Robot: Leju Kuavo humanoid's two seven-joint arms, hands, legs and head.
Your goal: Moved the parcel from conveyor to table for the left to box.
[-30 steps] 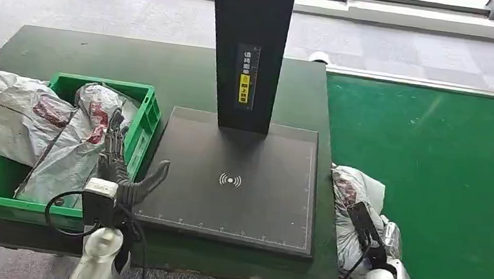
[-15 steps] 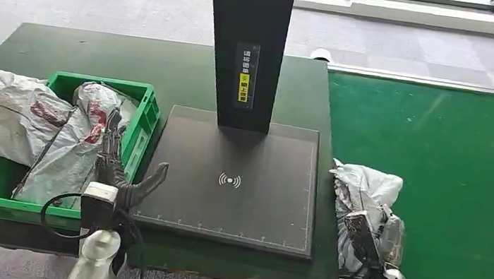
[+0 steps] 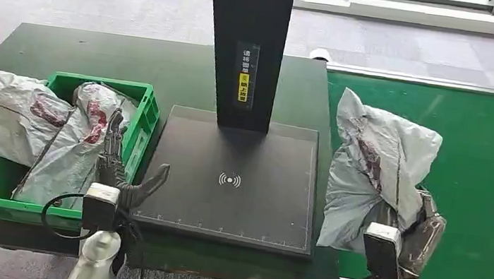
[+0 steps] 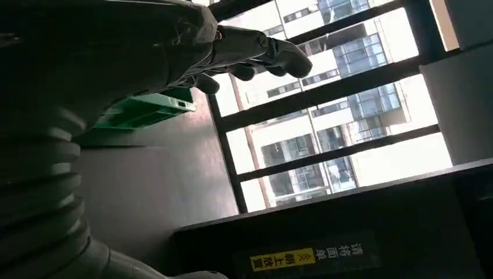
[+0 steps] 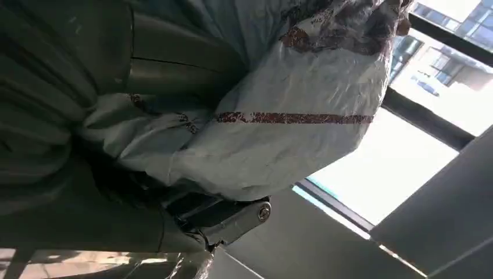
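Right hand (image 3: 425, 232) grips the parcel (image 3: 375, 169), a grey plastic mailer bag with red print, from below and behind. The bag stands up above the hand, over the near edge of the green conveyor (image 3: 467, 174), just beside the dark tabletop (image 3: 133, 61). In the right wrist view the bag's folds bunch against the palm; how many fingers actually close on it I cannot tell, since the plastic hides them.

Left hand (image 3: 127, 180) holds nothing, fingers loosely apart, resting at the tabletop's near edge between the green crate (image 3: 149, 110) and the black scanner pad (image 3: 239, 181).

Risks, as I judge them:
- Bag is limp and slick. With the grip low and the bulk above, it may flop over or slide out mid-carry and land back on the conveyor.
- The black post (image 3: 248, 40) stands at the back of the pad; a wide swing could brush the bag's top against it.
- Set down too near the tabletop's right edge, the parcel could slump off into the gap beside the conveyor.
- Crate already holds bags heaped over its rim, so room for later boxing looks tight.
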